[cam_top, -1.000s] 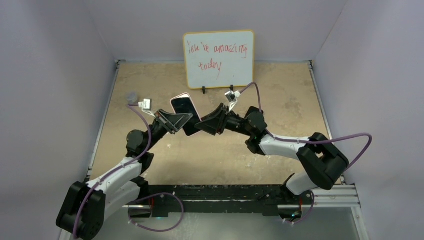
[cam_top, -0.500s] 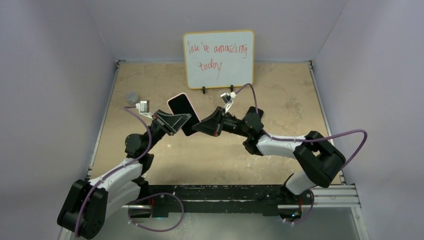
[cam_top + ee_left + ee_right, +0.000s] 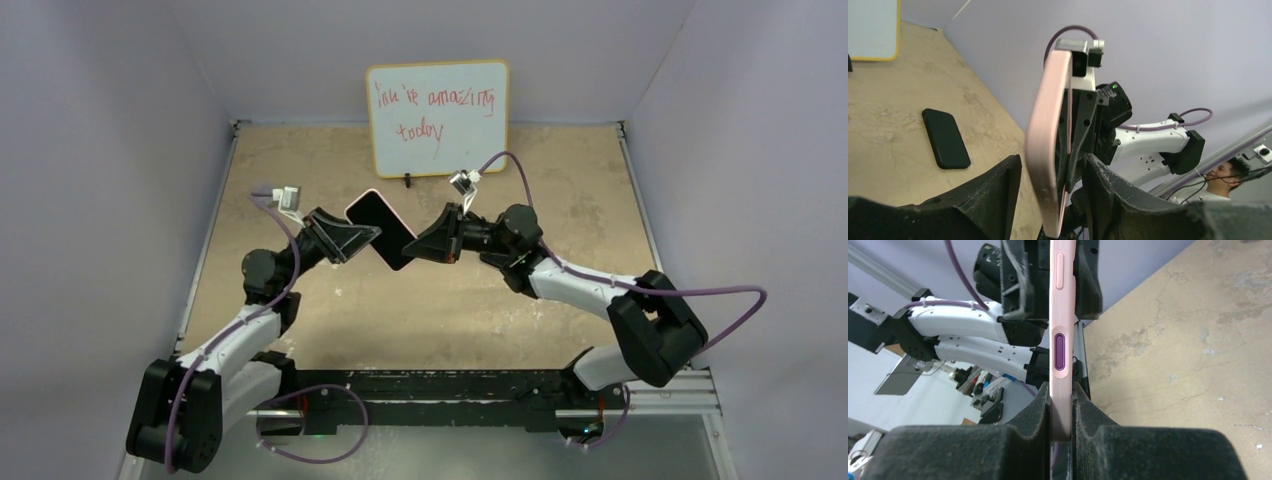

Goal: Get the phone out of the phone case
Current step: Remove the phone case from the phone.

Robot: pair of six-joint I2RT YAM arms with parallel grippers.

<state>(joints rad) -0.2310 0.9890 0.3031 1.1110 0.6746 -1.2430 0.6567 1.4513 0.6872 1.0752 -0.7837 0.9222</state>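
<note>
A phone in a pink case hangs in the air over the middle of the table, tilted, with its dark face up. My right gripper is shut on its lower right end; in the right wrist view the pads press both faces of the pink case. My left gripper straddles the other end. In the left wrist view its fingers stand on either side of the case with a gap at the left finger.
A flat black phone-shaped thing lies on the tan table under the grippers; it shows only partly in the top view. A whiteboard with red writing stands at the back. Purple walls close in three sides.
The phone in its case has turned to a flatter diagonal and shifted slightly right. Both wrists moved with it, the right arm shifting slightly to the right.
</note>
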